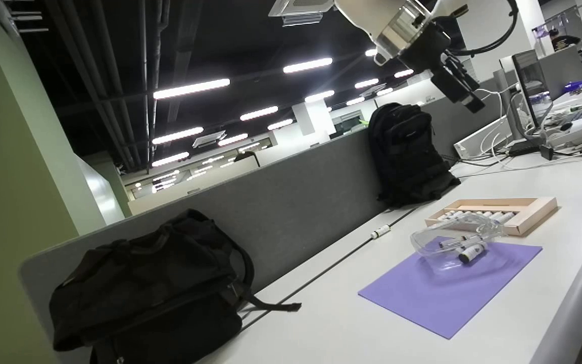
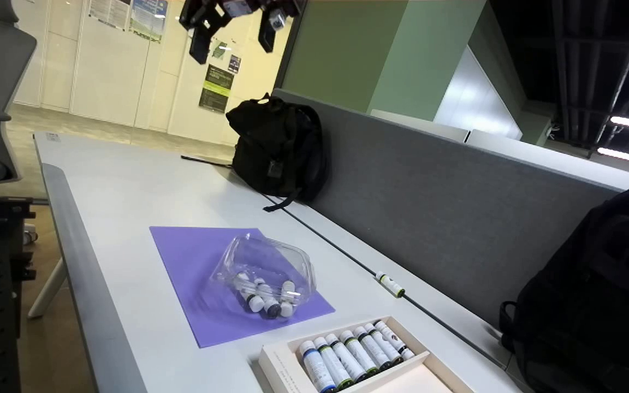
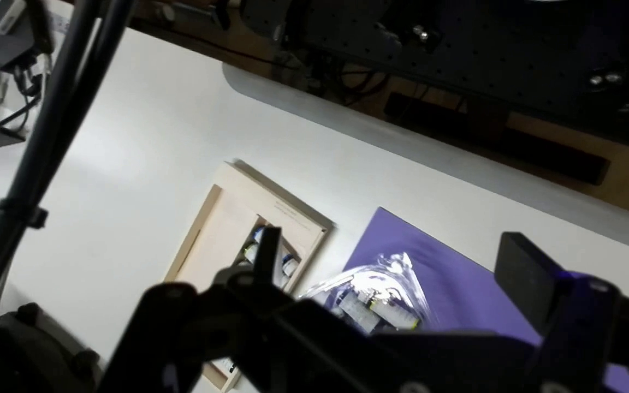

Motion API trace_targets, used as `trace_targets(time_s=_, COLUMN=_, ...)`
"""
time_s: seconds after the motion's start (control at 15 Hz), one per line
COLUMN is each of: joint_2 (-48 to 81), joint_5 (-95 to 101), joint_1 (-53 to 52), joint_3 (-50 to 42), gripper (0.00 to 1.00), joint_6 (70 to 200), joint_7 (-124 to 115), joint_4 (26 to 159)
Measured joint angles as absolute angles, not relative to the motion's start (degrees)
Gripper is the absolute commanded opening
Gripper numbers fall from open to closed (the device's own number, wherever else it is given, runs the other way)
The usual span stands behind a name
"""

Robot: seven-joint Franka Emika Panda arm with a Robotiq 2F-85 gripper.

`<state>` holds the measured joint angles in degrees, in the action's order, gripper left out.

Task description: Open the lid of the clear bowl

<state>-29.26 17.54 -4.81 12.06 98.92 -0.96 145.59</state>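
Gripper (image 2: 233,55) hangs high over the white table (image 2: 129,180), and its 2 fingers (image 3: 524,281) stand spread wide, a broad gap between them! Below, the clear bowl (image 1: 445,264) sits on a purple sheet (image 2: 183,256) in both exterior views; in the wrist view its plastic glints between the fingers, partly hidden by the gripper's dark body. Inside, we make out at least 3 small tubes (image 2: 267,300) with white labels, lettering too tiny to read. And the lid (image 2: 273,250)? It's at the bowl, a shiny see-through surface on the upper part; with that glare I cannot tell whether it is closed or ajar.

Just beside the sheet, a wooden tray (image 3: 224,232) holds a row of 7 more tubes (image 2: 345,357), white labels again, blue and green bands, words illegible. Small printing runs on the tray's edge, blurred past reading. 1 loose tube (image 2: 390,285) lies at the table's dark seam. Further out, 2 black backpacks (image 1: 407,156) sit by the grey partition (image 2: 402,180), and beyond, wall posters (image 2: 216,87), 1 black with a green band, text too small to read.
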Motion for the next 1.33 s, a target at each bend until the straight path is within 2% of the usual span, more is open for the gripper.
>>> trace_targets(time_s=0.33, joint_2=-26.61, joint_5=33.2, joint_1=-4.3, joint_3=12.22, gripper=1.0, joint_6=109.6, joint_7=-4.66, joint_4=153.71)
trace_targets(time_s=0.6, joint_2=-21.63, joint_5=41.54, joint_1=-3.45, joint_3=12.37, gripper=1.0, joint_6=115.72, joint_7=-14.03, joint_4=155.08)
trace_targets(time_s=1.0, joint_2=-13.35, joint_5=42.73, joint_1=-3.46, joint_3=12.18, gripper=1.0, joint_6=115.08, joint_7=-21.68, joint_4=153.67)
trace_targets(time_s=1.33, joint_2=-12.47, joint_5=42.64, joint_1=-3.46, joint_3=12.1, gripper=1.0, joint_6=114.62, joint_7=-21.88, joint_4=152.78)
